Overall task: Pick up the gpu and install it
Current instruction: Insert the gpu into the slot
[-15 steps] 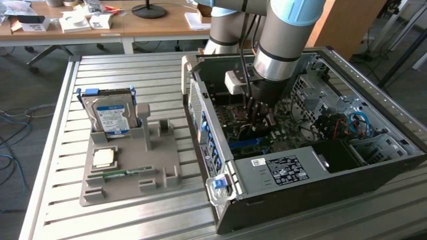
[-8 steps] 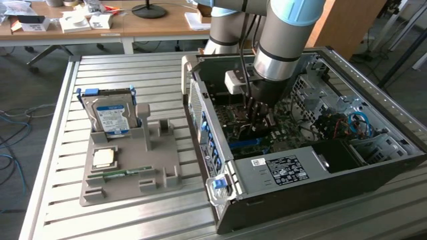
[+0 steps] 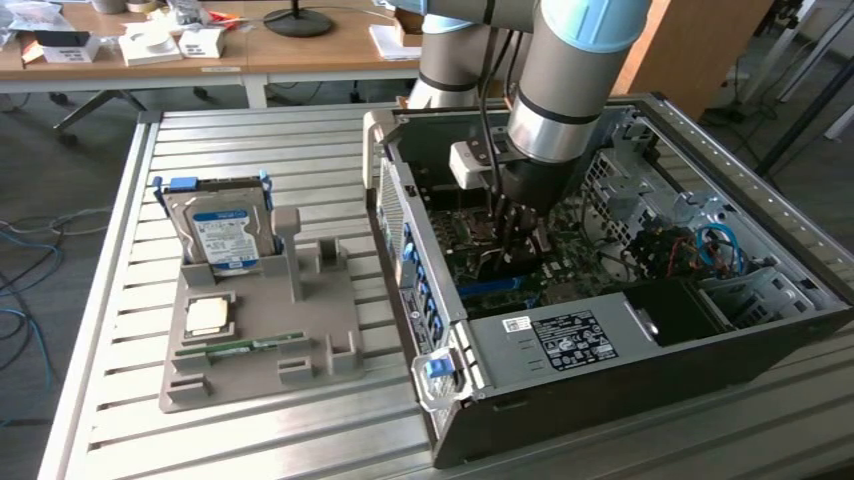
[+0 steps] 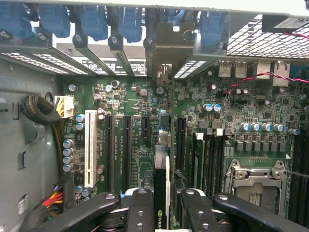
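In the wrist view the gpu [image 4: 162, 166] stands edge-on between my black fingers [image 4: 140, 212], and my gripper [image 4: 164, 215] is shut on it. Its silvery bracket [image 4: 166, 48] is up against the rear slot openings of the case. The card hangs just above the motherboard [image 4: 241, 111], in line with a long black slot, to one side of the white slot [image 4: 90, 147]. I cannot tell whether it is seated. In the exterior view my gripper [image 3: 514, 240] reaches down inside the open computer case [image 3: 747, 240], and the arm hides most of the card.
A grey fixture [image 3: 254, 350] on the slatted table holds a blue-labelled hard drive [image 3: 220, 235], a small chip [image 3: 207, 315] and a green memory stick [image 3: 240, 348]. Blue latches [image 4: 91, 21] line the case rear. Cable bundles [image 4: 41, 111] and the CPU socket [image 4: 256, 181] flank the slots.
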`<state>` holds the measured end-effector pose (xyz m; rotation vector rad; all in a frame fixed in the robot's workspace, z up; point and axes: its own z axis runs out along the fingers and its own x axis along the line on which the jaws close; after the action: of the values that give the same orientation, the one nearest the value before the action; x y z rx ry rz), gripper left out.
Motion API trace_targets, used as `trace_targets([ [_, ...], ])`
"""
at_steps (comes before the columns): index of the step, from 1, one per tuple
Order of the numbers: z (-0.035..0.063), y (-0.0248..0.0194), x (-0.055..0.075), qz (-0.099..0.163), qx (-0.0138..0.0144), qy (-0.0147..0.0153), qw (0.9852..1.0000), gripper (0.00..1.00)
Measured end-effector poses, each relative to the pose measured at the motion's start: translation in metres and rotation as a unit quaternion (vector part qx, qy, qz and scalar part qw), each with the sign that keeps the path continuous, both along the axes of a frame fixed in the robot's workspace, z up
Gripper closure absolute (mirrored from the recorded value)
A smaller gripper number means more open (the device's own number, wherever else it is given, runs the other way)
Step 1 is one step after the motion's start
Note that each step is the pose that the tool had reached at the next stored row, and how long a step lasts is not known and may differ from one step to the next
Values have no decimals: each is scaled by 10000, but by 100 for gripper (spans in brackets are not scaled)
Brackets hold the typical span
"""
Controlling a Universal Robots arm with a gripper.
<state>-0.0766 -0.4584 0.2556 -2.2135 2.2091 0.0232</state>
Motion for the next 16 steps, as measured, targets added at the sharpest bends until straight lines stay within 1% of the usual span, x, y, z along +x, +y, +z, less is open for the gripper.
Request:
trace_targets([
  [8,-33,0,-6,1,0,0,10000,74],
  [16,-39,-5,-7,0,0,0,10000,74],
])
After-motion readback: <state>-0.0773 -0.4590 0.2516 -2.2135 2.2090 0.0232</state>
